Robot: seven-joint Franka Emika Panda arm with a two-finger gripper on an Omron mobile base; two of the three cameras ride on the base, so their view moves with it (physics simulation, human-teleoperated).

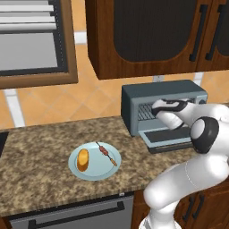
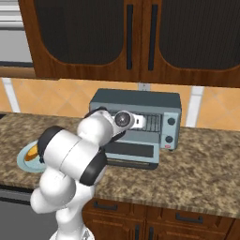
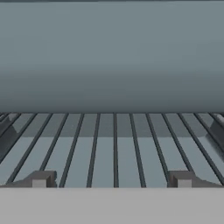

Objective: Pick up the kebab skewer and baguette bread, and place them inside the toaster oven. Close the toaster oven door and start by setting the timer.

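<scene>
Your end effector (image 3: pixel 111 181) sits inside the toaster oven (image 1: pixel 134 103), jaws wide, empty; kebab skewer (image 1: pixel 106 153) and baguette bread (image 1: pixel 82 159) wait on the plate (image 1: pixel 96 172) near the counter's front edge.

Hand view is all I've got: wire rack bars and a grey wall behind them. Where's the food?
Observer: Both pieces sit on a light blue plate on the counter, left of the toaster oven. Nothing is held.
Operator: Which is which on the plate?
Observer: The baguette bread lies on the plate's left side, the kebab skewer on its right, apart from each other.
Operator: Door state?
Observer: The toaster oven door is dropped open, flat in front of the cavity.
Operator: And my end effector?
Observer: The end effector is open, reaching into the oven just over the wire rack, fingers spread wide.
</scene>
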